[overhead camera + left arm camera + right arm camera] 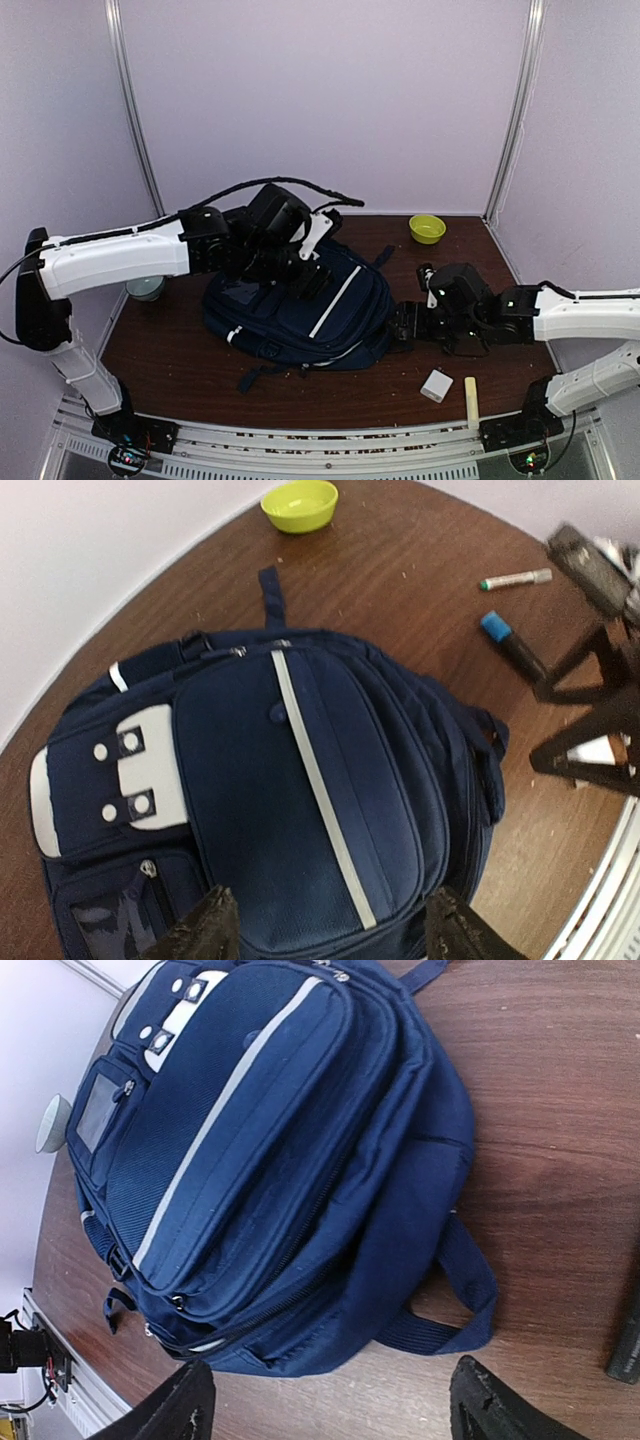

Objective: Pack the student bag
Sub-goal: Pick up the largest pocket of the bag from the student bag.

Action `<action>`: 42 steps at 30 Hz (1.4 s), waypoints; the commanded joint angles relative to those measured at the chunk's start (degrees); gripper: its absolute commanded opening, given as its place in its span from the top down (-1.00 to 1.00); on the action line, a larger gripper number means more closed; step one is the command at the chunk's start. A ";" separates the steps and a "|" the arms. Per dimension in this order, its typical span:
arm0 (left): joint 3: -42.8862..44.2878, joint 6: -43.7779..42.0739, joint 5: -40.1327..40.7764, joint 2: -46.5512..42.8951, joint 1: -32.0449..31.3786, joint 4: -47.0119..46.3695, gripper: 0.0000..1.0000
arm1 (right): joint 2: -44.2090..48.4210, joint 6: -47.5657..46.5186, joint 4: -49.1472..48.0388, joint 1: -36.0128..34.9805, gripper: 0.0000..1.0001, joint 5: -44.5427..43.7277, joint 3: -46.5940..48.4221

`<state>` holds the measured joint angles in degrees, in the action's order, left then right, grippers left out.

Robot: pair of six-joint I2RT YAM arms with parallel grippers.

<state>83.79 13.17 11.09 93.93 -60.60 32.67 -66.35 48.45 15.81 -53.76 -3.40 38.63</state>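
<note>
The student bag (300,312) is a navy-blue backpack with a white stripe, lying flat in the middle of the brown table. My left gripper (310,278) hovers over its upper part, open and empty. In the left wrist view the bag (300,780) fills the frame beneath the left gripper (330,942), whose jaws stand wide apart over the striped front pocket. My right gripper (402,326) is low at the bag's right side, open and empty. In the right wrist view the right gripper (335,1412) faces the bag (260,1160) and its looped strap (455,1305) without touching them.
A green bowl (427,228) sits at the back right, and shows in the left wrist view (300,502). A grey bowl (146,288) is at the left. A white box (436,385) and a pale stick (471,400) lie front right. Two markers (512,645) lie right of the bag.
</note>
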 commanded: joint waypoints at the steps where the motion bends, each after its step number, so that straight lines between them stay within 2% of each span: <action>1: -7.61 -1.97 -0.01 -3.77 -2.06 -0.03 -0.26 | -3.07 -0.31 -3.81 -0.42 -0.59 3.34 3.59; 6: -16.70 0.45 -1.92 -8.31 -2.07 0.56 -0.15 | -6.23 -2.45 -2.31 -3.04 -0.54 3.22 6.94; 9: -21.11 4.21 2.72 -10.51 -1.88 0.56 -0.13 | -8.30 -2.87 0.19 -5.91 -0.51 0.64 9.54; 14: -27.35 12.25 3.97 -13.63 6.04 -0.14 0.03 | -13.73 -0.54 3.91 -13.70 -0.47 -8.28 16.20; 17: -30.16 14.76 4.76 -16.67 8.38 -2.30 0.02 | -18.53 2.23 5.71 -18.48 -0.45 -12.34 20.58; 23: -31.95 18.06 4.83 -18.97 12.88 -3.21 -0.01 | -32.64 8.23 14.24 -25.60 -0.43 -17.93 35.07; 29: -34.54 18.64 4.11 -22.40 14.55 -6.16 -0.01 | -42.94 11.36 19.56 -26.77 -0.36 -15.38 43.35; 38: -40.90 20.61 1.47 -28.79 14.81 -10.09 0.00 | -51.16 12.23 15.79 -26.32 -0.29 -11.79 45.07; 42: -43.26 20.82 0.25 -31.84 14.81 -10.84 0.00 | -53.97 12.28 13.64 -25.03 -0.18 -10.88 46.13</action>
<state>42.44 32.91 13.28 64.97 -46.11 25.74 -118.30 60.01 31.29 -80.07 -14.98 82.46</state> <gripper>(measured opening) 0.499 0.610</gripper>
